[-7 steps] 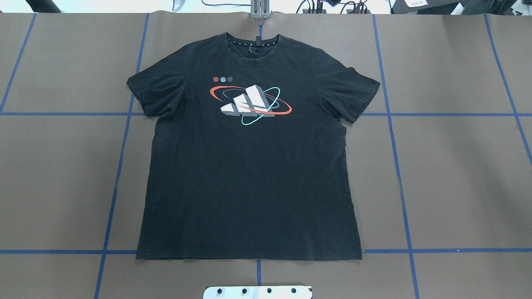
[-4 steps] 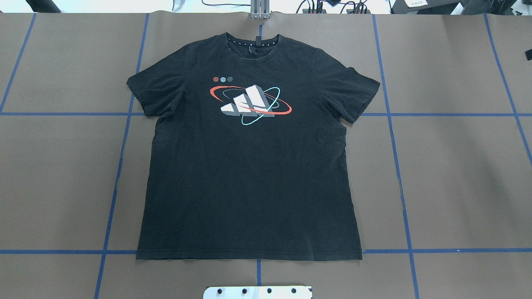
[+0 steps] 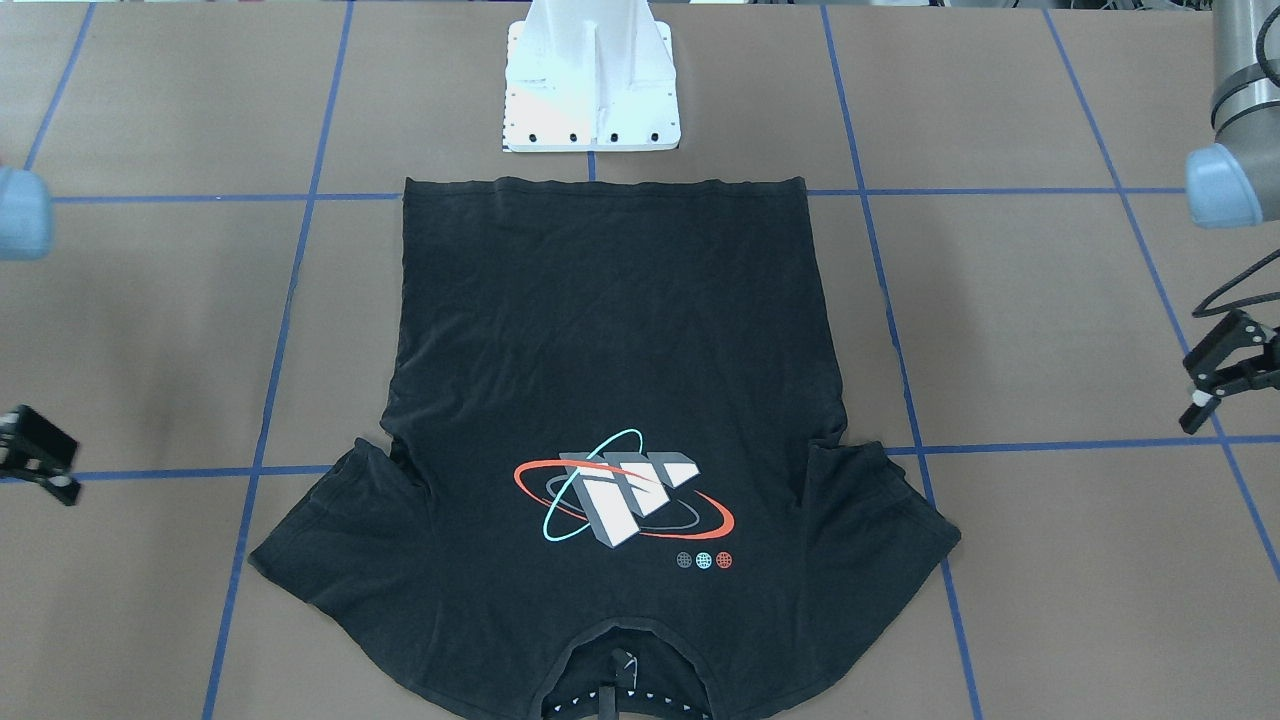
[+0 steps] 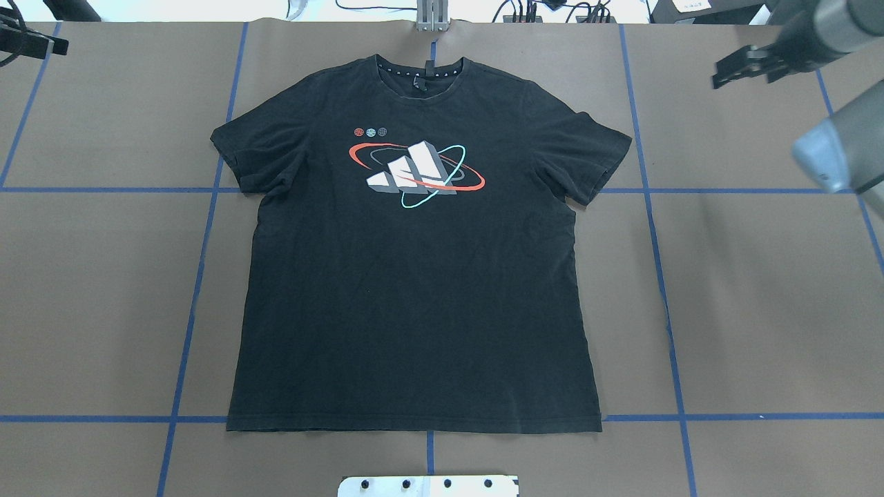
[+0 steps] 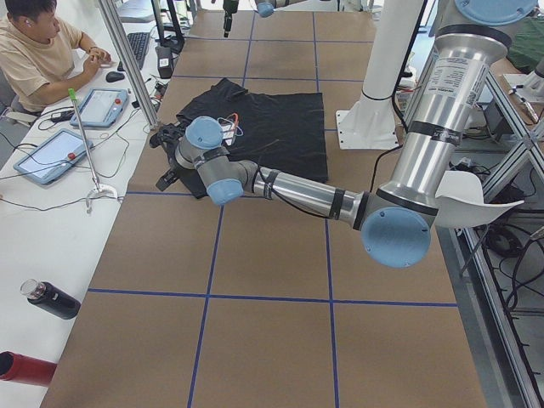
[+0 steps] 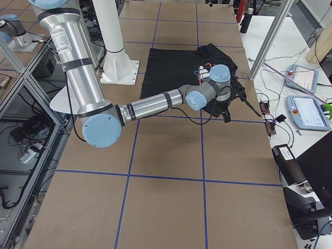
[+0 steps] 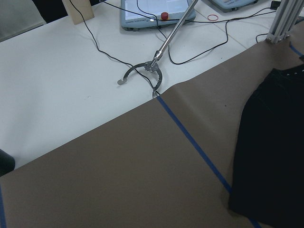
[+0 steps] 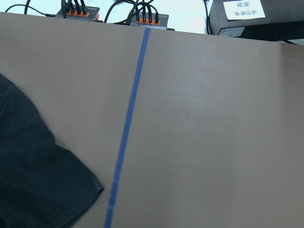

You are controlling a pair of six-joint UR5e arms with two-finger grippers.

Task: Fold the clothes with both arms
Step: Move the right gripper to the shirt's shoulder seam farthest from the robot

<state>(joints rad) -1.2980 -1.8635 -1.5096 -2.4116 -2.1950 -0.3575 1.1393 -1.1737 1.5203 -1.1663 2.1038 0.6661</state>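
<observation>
The clothes are one black T-shirt (image 4: 414, 276) lying flat and spread out, graphic side up, collar at the far edge (image 4: 421, 72); from the front it shows with its collar nearest (image 3: 610, 350). My left gripper (image 4: 59, 45) hovers over the far left corner, well clear of the left sleeve (image 4: 252, 155); the front view shows it open and empty (image 3: 1195, 392). Beyond the right sleeve (image 4: 587, 152), my right gripper (image 4: 718, 76) hangs open, holding nothing. Each wrist view catches only part of the shirt (image 7: 270, 142) (image 8: 33, 175), no fingers.
The white pedestal base (image 3: 592, 80) stands just behind the shirt's hem. Blue tape lines (image 4: 656, 241) grid the brown table. Past the far edge lie cables and boxes (image 8: 142, 19). A person (image 5: 42, 51) sits at a side desk with tablets and bottles (image 5: 51, 299).
Both arms have swung into the overhead view at the far corners, left and right of the shirt. The shirt has not moved.
</observation>
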